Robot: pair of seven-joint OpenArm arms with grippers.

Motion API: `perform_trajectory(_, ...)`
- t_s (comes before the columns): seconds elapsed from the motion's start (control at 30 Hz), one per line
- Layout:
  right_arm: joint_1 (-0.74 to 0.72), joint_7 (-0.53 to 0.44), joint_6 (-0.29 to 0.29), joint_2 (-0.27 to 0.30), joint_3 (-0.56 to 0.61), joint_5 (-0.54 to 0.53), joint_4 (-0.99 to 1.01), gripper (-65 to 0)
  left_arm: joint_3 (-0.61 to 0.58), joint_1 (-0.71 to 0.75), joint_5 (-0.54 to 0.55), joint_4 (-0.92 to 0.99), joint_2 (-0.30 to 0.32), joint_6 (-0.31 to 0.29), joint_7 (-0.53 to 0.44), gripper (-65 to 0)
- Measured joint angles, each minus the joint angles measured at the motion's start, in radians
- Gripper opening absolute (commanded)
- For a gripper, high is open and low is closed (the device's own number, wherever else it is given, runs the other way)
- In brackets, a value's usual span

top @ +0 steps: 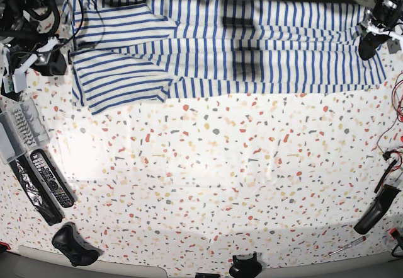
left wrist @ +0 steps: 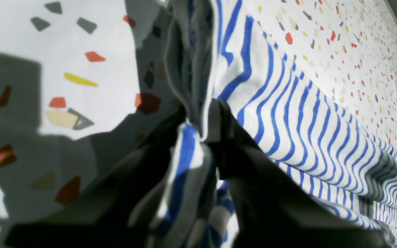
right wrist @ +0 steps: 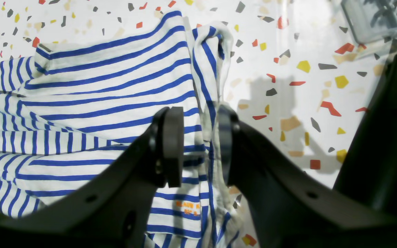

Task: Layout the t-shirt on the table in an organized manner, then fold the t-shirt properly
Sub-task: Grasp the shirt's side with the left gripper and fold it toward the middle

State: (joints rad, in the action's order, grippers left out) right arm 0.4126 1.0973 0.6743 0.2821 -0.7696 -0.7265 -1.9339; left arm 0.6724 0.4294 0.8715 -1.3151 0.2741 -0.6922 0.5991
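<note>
The t-shirt (top: 252, 45) lies stretched in a long band along the far edge of the surface (top: 214, 183), with one sleeve end folded over itself at the base view's left. The left end effector (left wrist: 202, 131) is pinched onto a bunched fold of the striped cloth at the band's other end; the fabric gathers tightly between its black fingers and hangs below them. The right end effector (right wrist: 200, 144) stands partly spread over a raised hem ridge of the shirt, one pad to each side, and does not yet appear to be clamped on it.

The main risk is an uneven pull. With only one end gripped, any lift or drag by the left arm would probably slide the whole shirt across the surface rather than flatten it, and could deepen the folds at the sleeve end. The bunched grip may also hold several layers, so the hem would not open cleanly. If the right end effector closes off the ridge, it may catch a single layer or nothing at all.

A small orange print (right wrist: 188, 207) shows on the cloth in the right wrist view, two short lines, too blurred to read. No other writing is legible.
</note>
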Motion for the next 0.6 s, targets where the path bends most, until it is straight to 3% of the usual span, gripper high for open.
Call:
perform_trajectory(0.23, 0.000, 0.000, 0.000, 0.000, 0.000, -0.001, 0.000, -47.9, 0.012, 0.000, -0.015, 0.003, -0.003, 0.003, -0.083, -65.0)
perform_trajectory(0.5, 0.000, -0.037, 0.000, 0.000, 0.000, -0.100, 0.000, -47.9, 0.161, -0.017, -0.028, -0.064, -0.007, 0.004, -0.068, -65.0)
perform_trajectory(0.6, 0.000, -0.057, 0.000, 0.000, 0.000, -0.105, 0.000, -47.9, 0.172, -0.016, -0.028, -0.122, -0.006, 0.007, -0.001, -65.0)
